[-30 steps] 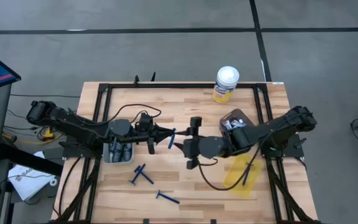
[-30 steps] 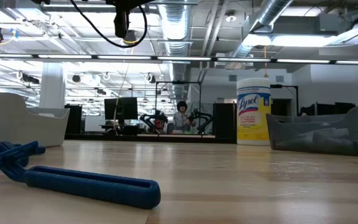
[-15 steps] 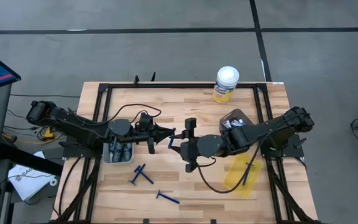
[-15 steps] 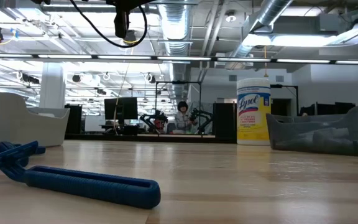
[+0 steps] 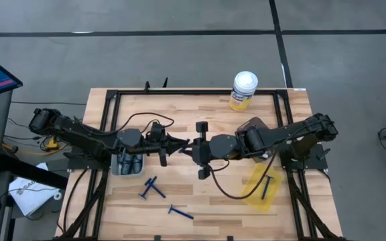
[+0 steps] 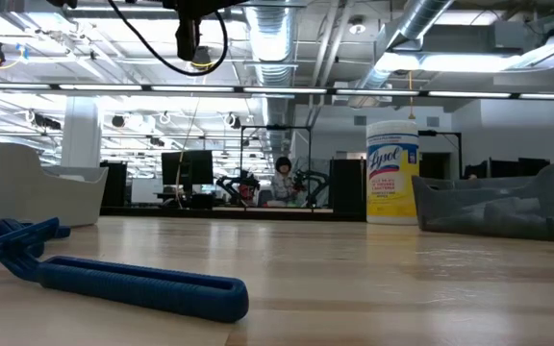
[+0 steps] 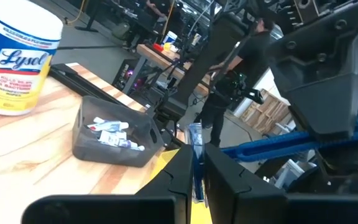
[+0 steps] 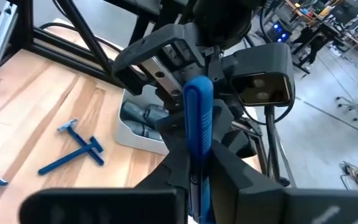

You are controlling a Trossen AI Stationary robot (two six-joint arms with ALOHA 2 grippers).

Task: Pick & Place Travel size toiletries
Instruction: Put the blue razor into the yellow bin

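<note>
**Q:** Item and location?

**A:** One thin blue T-shaped plastic razor (image 8: 197,118), off the table, just beside the pale grey open tray (image 5: 117,167), on its side toward the table's middle. My left gripper (image 7: 194,180) is pinched narrow on one end. My right gripper (image 8: 197,186) is closed about the handle, facing it.

**Q:** Risks?

**A:**
- If one side lets go while the other's hold is poor, the razor drops among the loose blue razors (image 5: 153,189) nearer the table's front than the tray.
- If both pull while clamped, the thin handle could bend or twist free.

**Q:** View differences?

**A:**
- High view: arms meet tip to tip, razor barely visible.
- Right wrist view: the handle between my fingers.
- Left wrist view: the dark grey bin of small tubes (image 7: 89,140).
</note>
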